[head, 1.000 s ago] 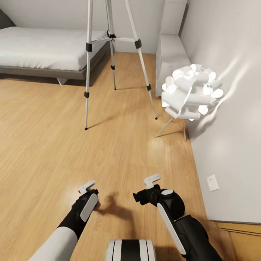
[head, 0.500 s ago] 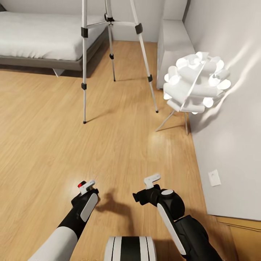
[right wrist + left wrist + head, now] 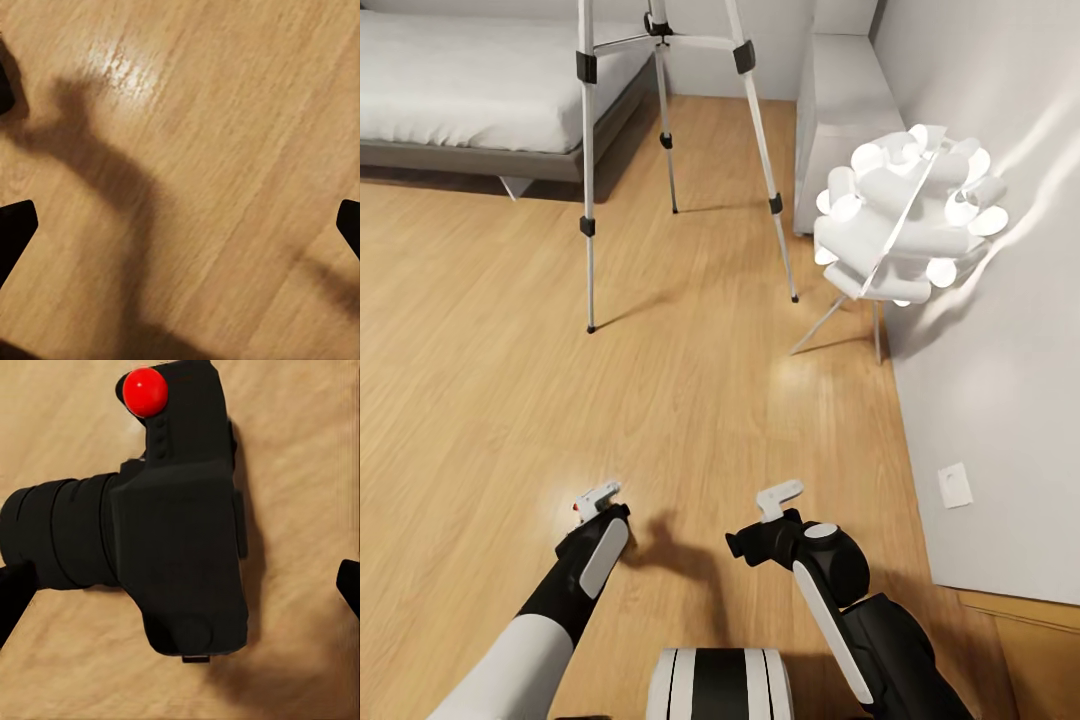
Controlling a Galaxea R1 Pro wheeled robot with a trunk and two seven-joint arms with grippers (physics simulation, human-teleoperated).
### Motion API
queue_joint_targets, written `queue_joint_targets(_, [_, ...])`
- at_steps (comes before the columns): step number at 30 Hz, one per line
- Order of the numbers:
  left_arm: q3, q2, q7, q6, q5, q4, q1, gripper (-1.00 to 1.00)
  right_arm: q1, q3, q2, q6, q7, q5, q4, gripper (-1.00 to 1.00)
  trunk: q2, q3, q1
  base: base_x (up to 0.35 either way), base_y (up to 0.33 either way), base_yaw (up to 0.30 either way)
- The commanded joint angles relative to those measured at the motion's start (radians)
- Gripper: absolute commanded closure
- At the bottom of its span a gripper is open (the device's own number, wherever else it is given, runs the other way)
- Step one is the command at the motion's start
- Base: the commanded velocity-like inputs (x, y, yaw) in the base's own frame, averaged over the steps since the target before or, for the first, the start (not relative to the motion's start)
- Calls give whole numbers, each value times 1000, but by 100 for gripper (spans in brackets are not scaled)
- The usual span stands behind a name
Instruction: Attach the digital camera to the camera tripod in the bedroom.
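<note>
Closing on the digital camera: you're mid-reach, the camera [image 3: 176,532] on the floor below the open left gripper [image 3: 596,502] jaws, not yet held. Right gripper [image 3: 778,500] jaws wide, empty. Next: lower the left gripper, close it on the camera.

Matt black plastic digital camera [image 3: 176,536]; silvery metal camera tripod [image 3: 588,150] legs; glossy light wood floor [image 3: 480,400]

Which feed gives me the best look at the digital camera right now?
The left wrist view: the digital camera is in close-up, with lens barrel and red dot plain. The head view offers just a red speck at the left gripper; the right wrist view looks onto wood floor.
</note>
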Motion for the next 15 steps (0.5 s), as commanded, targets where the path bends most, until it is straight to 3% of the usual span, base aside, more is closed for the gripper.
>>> queue_joint_targets(1, [-3,1,13,5,5,-10,-1,-100,-1,0,0,4,-4,-6,-1,-100,0,-1,0,0,0,0])
queue_joint_targets(10, [-3,6,45,9,5,-45,-5,-100,-1,-1,0,4,-3,-5,-1,-100,0,-1,0,0,0,0])
queue_joint_targets(15, [-3,6,50,10,5,-52,-9,-100,-1,-3,0,4,-4,-5,-1,-100,-1,-20,2,0,0,0])
